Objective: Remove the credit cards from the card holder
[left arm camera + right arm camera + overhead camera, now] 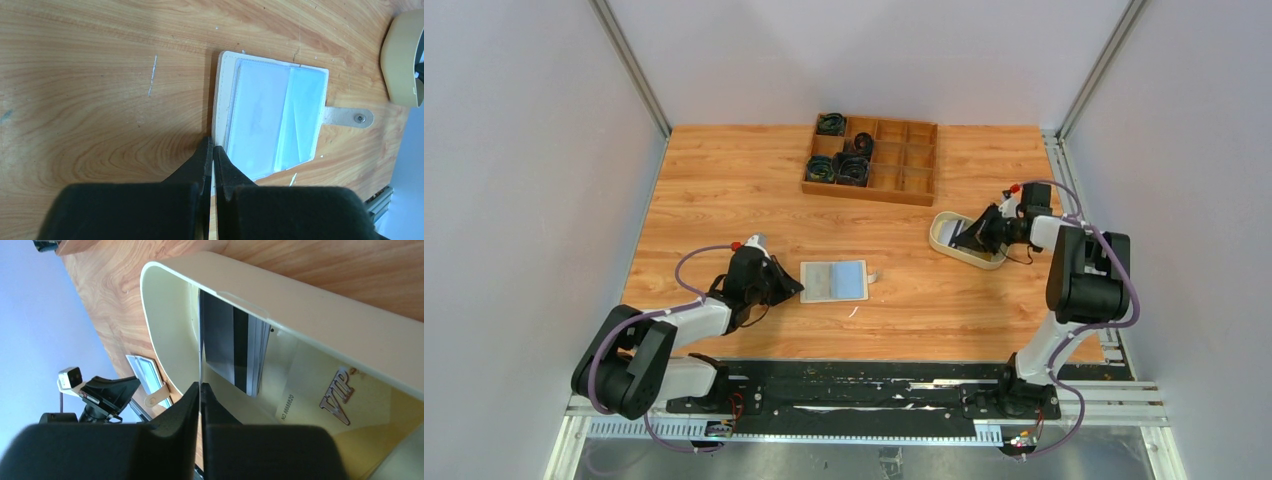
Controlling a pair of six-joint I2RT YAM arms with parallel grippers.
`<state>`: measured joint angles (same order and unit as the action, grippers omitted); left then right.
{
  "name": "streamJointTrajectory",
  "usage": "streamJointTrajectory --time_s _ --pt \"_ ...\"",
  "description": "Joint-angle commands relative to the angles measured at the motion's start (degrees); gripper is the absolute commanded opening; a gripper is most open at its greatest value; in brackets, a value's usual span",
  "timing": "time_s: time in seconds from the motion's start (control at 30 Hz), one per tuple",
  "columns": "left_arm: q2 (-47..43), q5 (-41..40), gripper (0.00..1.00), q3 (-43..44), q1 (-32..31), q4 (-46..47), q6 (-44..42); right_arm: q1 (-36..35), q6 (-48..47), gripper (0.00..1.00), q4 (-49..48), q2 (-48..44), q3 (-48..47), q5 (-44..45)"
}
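The card holder (834, 281) lies open and flat on the table, snap tab (876, 276) to the right. In the left wrist view its clear bluish sleeves look empty. My left gripper (213, 146) is shut on the card holder's (270, 117) near-left edge. My right gripper (201, 386) is shut on a thin card (200, 335), seen edge-on, upright inside the cream tray (310, 305). A grey card with a dark stripe (235, 350) and a yellow VIP card (340, 405) lie in the tray. My right gripper (964, 238) is over the tray in the top view.
A brown wooden compartment box (871, 157) with dark coiled items stands at the back centre. The cream oval tray (939, 222) sits right of centre. Grey walls close in both sides, and the arm-base rail runs along the near edge.
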<state>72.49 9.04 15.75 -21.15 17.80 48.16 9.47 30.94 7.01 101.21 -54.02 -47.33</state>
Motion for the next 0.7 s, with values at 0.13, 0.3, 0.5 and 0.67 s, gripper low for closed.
streamJointTrajectory --time_s 0.13,0.3,0.5,0.67 --pt "0.20 -0.96 0.00 -0.65 -0.12 -3.65 -1.76 -1.56 -5.24 0.42 8.63 -4.47 -4.03 7.62" --pt "-0.75 0.55 0.00 -0.04 -0.12 -3.81 -1.16 -2.65 -7.79 0.56 13.76 -11.09 -6.98 12.83" --pt "-3.16 1.31 0.00 1.42 -0.12 -5.38 -1.42 -20.42 -12.26 0.71 19.58 -19.18 -13.27 31.58" --pt "-3.90 2.01 0.00 1.90 -0.17 -5.41 -0.94 -42.62 -9.47 0.77 18.10 -13.01 -17.23 38.15"
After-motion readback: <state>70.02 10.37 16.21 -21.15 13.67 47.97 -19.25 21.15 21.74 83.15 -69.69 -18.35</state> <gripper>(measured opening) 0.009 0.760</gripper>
